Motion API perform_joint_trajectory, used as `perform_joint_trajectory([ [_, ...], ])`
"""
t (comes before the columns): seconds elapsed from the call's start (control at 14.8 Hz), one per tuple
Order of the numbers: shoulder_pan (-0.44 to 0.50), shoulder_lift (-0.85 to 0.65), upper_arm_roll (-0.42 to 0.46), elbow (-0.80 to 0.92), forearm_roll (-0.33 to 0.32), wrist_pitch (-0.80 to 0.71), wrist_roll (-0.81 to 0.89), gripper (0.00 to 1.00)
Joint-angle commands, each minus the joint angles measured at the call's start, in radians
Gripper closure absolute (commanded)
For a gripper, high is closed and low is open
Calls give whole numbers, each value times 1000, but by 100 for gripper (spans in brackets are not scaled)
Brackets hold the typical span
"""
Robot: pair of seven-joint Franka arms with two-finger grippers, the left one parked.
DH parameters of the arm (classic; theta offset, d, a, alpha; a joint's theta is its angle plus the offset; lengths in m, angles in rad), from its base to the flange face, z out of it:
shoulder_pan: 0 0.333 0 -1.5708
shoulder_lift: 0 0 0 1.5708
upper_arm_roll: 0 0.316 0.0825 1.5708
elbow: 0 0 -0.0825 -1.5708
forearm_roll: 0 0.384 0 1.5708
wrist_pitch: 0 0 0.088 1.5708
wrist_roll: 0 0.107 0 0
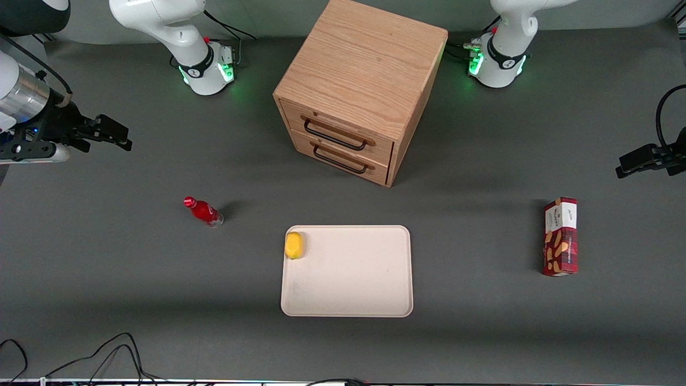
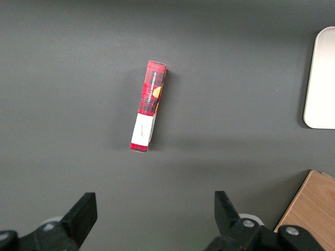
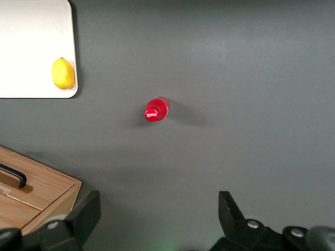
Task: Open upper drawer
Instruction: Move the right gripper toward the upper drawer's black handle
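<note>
The oak cabinet point(image 1: 364, 69) stands at the middle of the table, far from the front camera. Its upper drawer point(image 1: 338, 130) is closed flush, with a black wire bar handle point(image 1: 334, 136); the lower drawer point(image 1: 343, 159) sits just under it, also closed. My right gripper point(image 1: 115, 134) hangs open and empty high above the working arm's end of the table, well away from the cabinet. In the right wrist view the gripper point(image 3: 159, 212) has its fingers wide apart, with a corner of the cabinet point(image 3: 36, 191) and a bit of a black handle point(image 3: 14, 176) showing.
A red bottle point(image 1: 203, 211) stands between the gripper and the cream tray point(image 1: 353, 279), and shows in the right wrist view point(image 3: 156, 110). A lemon point(image 1: 293, 245) lies in the tray's corner. A red snack box point(image 1: 560, 236) lies toward the parked arm's end.
</note>
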Motion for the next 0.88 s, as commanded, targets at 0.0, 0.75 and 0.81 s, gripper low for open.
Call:
perform_joint_trajectory([
  [0.0, -8, -1, 5, -3, 14, 11, -1, 0],
  [0.75, 29, 50, 99, 39, 60, 120, -2, 0],
  [0.81, 29, 54, 138, 40, 49, 143, -7, 0],
])
